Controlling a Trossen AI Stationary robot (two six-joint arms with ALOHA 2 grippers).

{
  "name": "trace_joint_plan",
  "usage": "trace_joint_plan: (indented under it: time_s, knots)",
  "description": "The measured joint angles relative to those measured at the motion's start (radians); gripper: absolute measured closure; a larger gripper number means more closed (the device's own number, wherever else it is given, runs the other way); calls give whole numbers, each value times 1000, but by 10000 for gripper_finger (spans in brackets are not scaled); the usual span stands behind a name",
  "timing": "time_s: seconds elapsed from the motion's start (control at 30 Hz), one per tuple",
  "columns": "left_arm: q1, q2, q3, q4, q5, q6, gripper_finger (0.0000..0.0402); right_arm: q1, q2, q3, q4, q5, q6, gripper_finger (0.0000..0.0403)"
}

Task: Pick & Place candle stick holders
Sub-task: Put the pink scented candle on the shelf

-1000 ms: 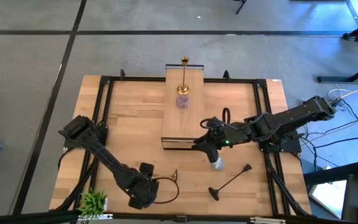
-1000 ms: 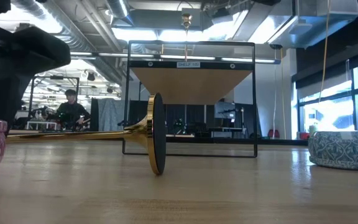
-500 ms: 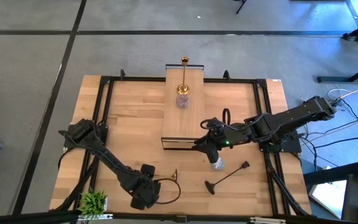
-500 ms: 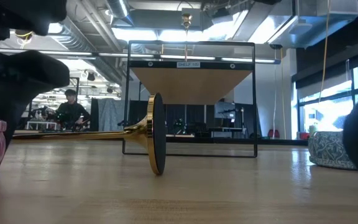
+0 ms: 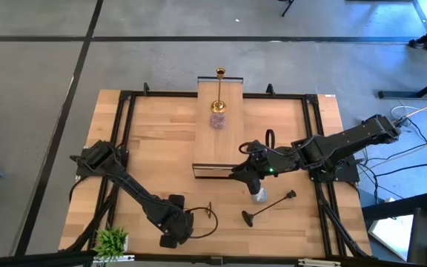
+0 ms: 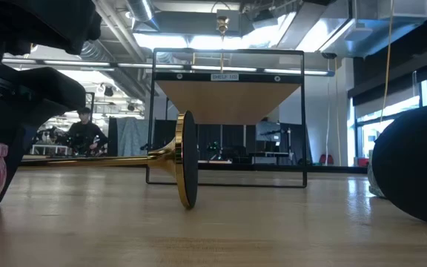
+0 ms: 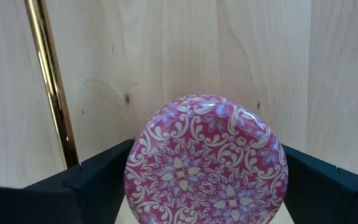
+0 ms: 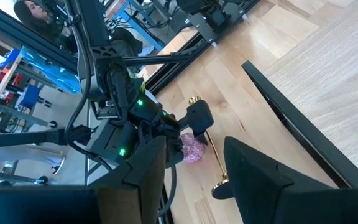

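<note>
Left gripper (image 5: 175, 231) sits low at the near edge of the tabletop (image 5: 154, 148), its fingers spread wide on either side of a small round pink cup with a white scroll pattern (image 7: 205, 158); they flank it closely, but whether they already press it cannot be told. A thin gold metal candle stick holder with a round base (image 6: 180, 158) lies on its side just beside that cup. Right gripper (image 5: 251, 185) hovers near the middle of the tabletop, half open with nothing visibly held between its fingers, directly over a small blue-grey patterned cup (image 5: 259, 196); a long black candle stick holder (image 5: 269, 207) lies next to it. On the long light wooden plank (image 5: 217, 133) stand another gold holder (image 5: 219, 89) and a purplish sparkly cup (image 5: 218, 119). A small green potted plant (image 5: 111, 241) sits at the near left corner. The pink cup looks light, rigid and smooth-sided, probably slippery and possibly breakable, so a level squeeze across its widest part seems safest; the gold stem would likely roll and is best taken near its base.
</note>
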Motion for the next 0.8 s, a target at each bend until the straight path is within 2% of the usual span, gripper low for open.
trace_joint_plan:
  time_s: [0.23,0.43,0.57,0.8]
  knots:
    - [8,0,3,-7,18,-9,109,0,0,0,0,1,0,236]
    - [8,9,41,-48,29,-20,108,0,0,0,0,3,8,236]
    - [6,6,90,-121,24,-28,108,0,0,0,-7,10,76,236]
    - [7,3,187,-291,-68,-38,108,0,0,0,-16,11,230,235]
